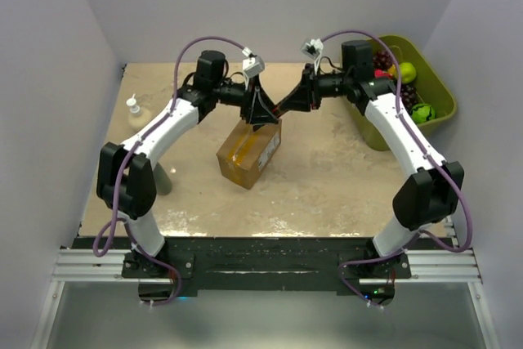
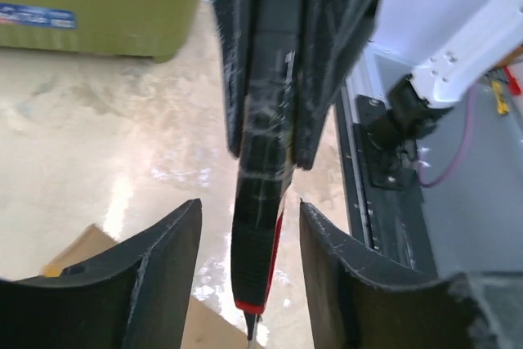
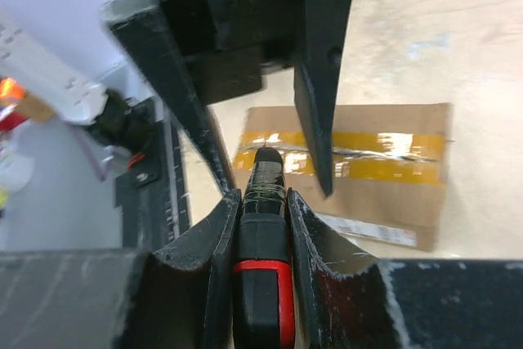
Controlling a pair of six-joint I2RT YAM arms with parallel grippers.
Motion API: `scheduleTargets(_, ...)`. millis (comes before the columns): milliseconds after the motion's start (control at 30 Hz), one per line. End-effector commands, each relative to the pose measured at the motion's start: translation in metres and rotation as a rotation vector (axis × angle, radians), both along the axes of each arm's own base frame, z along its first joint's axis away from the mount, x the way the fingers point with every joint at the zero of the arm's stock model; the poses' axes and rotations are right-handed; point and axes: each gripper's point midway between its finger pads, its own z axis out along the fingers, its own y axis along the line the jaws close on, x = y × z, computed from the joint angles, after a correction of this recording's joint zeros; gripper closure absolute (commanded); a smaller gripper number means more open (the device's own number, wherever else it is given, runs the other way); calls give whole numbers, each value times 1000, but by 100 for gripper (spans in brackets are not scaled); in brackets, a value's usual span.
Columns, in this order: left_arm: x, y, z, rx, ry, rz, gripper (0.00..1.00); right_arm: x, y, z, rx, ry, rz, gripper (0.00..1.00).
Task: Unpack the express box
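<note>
Beige tabletop (image 1: pixel 327 190) bears the taped-shut express box (image 1: pixel 250 151) at centre, a green bin (image 1: pixel 441 87) of fruit (image 1: pixel 407 71) far right. Right gripper (image 3: pixel 261 195) clamps a black-and-red tool (image 3: pixel 260 284); left gripper (image 2: pixel 249 206)'s jaws gape either side of it

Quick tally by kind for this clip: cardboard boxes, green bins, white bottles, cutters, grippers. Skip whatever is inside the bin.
Cardboard boxes: 1, the express box
Green bins: 1
White bottles: 1
Cutters: 1, clamped in the right gripper
Grippers: 2, the left gripper open around the cutter
Total: 6
</note>
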Motion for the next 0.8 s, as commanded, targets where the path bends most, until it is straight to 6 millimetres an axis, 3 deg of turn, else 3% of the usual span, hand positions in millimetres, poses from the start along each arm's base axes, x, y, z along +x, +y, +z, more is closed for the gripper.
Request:
scheduleTargets(0, 48, 33, 40, 13, -161, 204, 12, 26, -23, 48, -41, -136, -216, 100)
scheduleTargets(33, 60, 50, 45, 15, -172, 252, 1, 33, -33, 51, -50, -159, -265, 100)
scheduleTargets(67, 64, 60, 59, 12, -212, 279, 0, 40, -41, 67, -41, -237, -332, 100)
scheduleTargets(133, 72, 84, 60, 47, -219, 338, 0, 48, -49, 70, -21, -237, -435, 100)
scheduleTargets(267, 70, 116, 29, 192, -194, 499, 3, 65, -67, 64, -102, -240, -565, 100)
scheduleTargets(333, 50, 123, 8, 216, -155, 518, 5, 65, -71, 69, -93, -291, -583, 100)
scheduleTargets(433, 18, 123, 4, 210, -176, 454, 4, 66, -80, 71, -149, -403, -592, 100)
scheduleTargets(567, 3, 127, 1, 231, -141, 473, 0, 92, -111, 40, -255, -363, -793, 100)
scheduleTargets(733, -12, 135, -14, 283, -81, 541, 2, 124, -102, 8, -230, -326, -840, 100)
scheduleTargets(767, -22, 133, -14, 285, -89, 490, 10, 128, -95, 7, -226, -330, -830, 100)
